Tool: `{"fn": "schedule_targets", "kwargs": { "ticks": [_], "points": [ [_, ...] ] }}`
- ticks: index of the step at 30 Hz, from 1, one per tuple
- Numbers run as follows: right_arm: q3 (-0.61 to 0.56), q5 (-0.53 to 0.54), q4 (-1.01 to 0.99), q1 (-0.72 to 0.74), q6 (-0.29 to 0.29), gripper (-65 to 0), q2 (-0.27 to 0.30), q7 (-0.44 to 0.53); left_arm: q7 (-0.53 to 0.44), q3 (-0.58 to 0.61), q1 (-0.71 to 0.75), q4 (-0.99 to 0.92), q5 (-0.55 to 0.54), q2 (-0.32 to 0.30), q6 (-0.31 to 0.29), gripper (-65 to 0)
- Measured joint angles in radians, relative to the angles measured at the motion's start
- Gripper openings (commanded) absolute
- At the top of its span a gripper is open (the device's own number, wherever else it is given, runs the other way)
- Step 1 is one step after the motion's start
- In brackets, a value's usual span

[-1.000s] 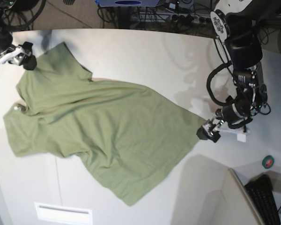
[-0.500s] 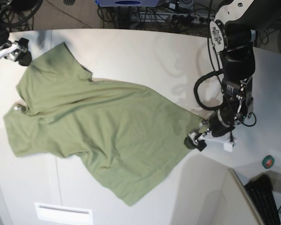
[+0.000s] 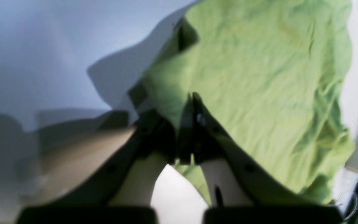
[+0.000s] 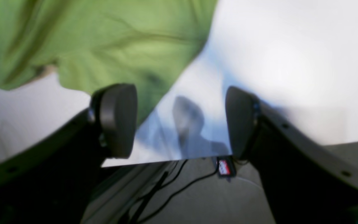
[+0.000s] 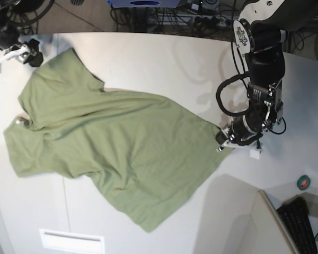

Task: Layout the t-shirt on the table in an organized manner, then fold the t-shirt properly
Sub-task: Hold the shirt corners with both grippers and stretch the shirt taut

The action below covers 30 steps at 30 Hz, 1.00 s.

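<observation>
- Lying spread across the table (image 5: 159,58), the t-shirt (image 5: 106,143) was mostly flat, with its sleeves toward the base view's left and its hem toward the lower right.
- At the cloth's right-hand corner, the left gripper (image 5: 222,142) was pinched together on the t-shirt's edge; the left wrist view showed green fabric caught between its closed jaws.
- Near the upper sleeve, by the table's far edge, the right gripper (image 5: 22,53) stood with its jaws apart, holding nothing, just beside the cloth.
</observation>
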Motion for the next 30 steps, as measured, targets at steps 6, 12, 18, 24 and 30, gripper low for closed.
{"fn": "schedule_targets", "kwargs": {
  "ticks": [6,12,18,24,30],
  "points": [
    [-0.024,0.004,-0.107,0.063,0.0,-18.6,0.035,0.021,0.021,0.003,0.196,0.275,0.015,0.0,0.016,-65.0],
    [-0.09,0.015,-0.22,0.115,0.001,-18.6,0.104,0.043,0.015,0.005,0.277,0.41,0.006,0.003,0.011,-65.0],
    [-0.098,0.04,-0.227,0.103,0.004,-18.9,0.095,0.044,0.015,-0.002,0.289,0.411,0.007,0.002,0.009,-65.0],
    [-0.205,0.036,-0.117,0.022,0.01,-18.9,0.04,0.017,0.015,-0.003,0.289,0.411,0.007,0.003,0.009,-65.0],
    [-0.225,0.072,-0.192,0.041,0.025,-22.8,0.038,0.119,0.015,-0.003,0.29,0.411,0.006,0.003,0.009,-65.0]
  ]
}}
